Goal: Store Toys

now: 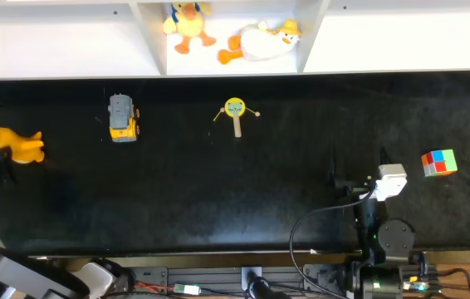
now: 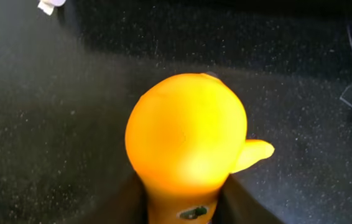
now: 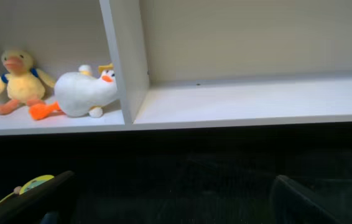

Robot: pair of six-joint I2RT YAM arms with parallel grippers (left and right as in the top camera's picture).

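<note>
Toys lay scattered on the black, finely speckled table (image 1: 218, 191). A smooth, glossy orange duck (image 1: 19, 145), with a rounded head and a small pointed tail, was held above the table's far left. The left gripper (image 2: 188, 202) pinched it at its narrow base, one dark finger on each side. A blocky grey and yellow truck (image 1: 123, 118) stood farther right. Near the table's middle lay a round rattle drum (image 1: 235, 112) with a short wooden handle and two thin strings. A multicoloured cube (image 1: 438, 163) rested at the far right.

The right gripper (image 1: 357, 173) hung above the table between the drum and the cube, its fingers spread wide. In the middle compartment of the white, flat-panelled shelf (image 1: 52, 41) sat a fuzzy yellow plush duck (image 1: 187, 23). Just beside it lay a soft white plush goose (image 1: 264, 41) with orange feet.
</note>
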